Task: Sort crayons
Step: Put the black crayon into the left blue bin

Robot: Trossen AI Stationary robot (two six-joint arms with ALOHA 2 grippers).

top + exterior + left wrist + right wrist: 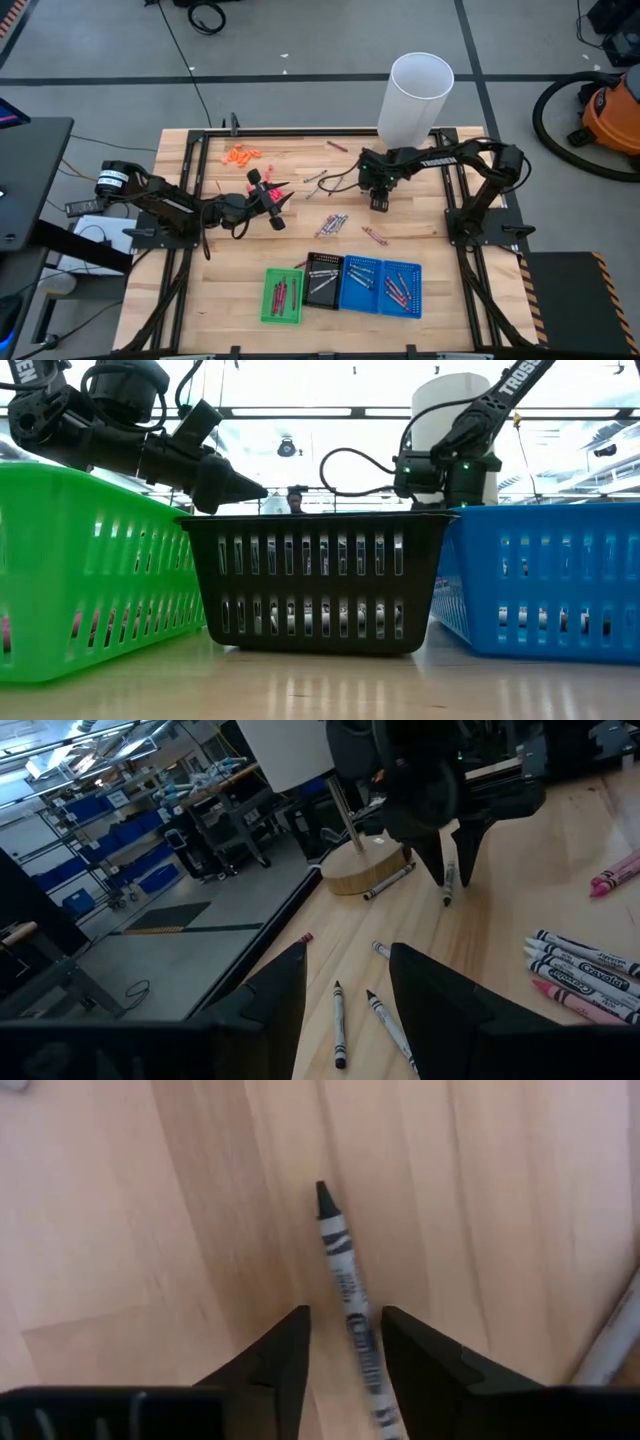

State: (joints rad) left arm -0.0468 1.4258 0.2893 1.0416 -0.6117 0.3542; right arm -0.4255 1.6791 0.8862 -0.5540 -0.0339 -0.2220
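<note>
I look first at my right pincer (343,1342). Its two dark fingers stand apart, and a grey-wrapped crayon (347,1275) with a dark tip lies flat on the wooden counter (150,1230) between them. The crayon's wrapped end goes into the gap of the fingers, and its dark tip points away from the pincer. I cannot tell if a finger touches the paper. In the high view this pincer (379,203) hangs over the far middle of the counter, just in front of the tall white cylinder (414,98).

My left pincer (345,1000) is also apart and holds nothing. Two dark-tipped crayons (339,1025) lie on the wood just ahead of its fingers, one near each finger. In the high view it (279,205) is tilted above the counter, left of the middle, with loose red pieces on the wood beneath it.

Farther out, a small group of grey and red crayons (331,224) lies loose between the two pincers, and two red crayons lie side by side to its right. A cluster of orange bits (241,154) sits near the far left corner.

At the near edge stand the trays, side by side: a green tray (283,295) with dark red crayons, a black tray (322,279) with grey ones, and two blue trays, one with grey-blue ones and one with mostly red ones.
</note>
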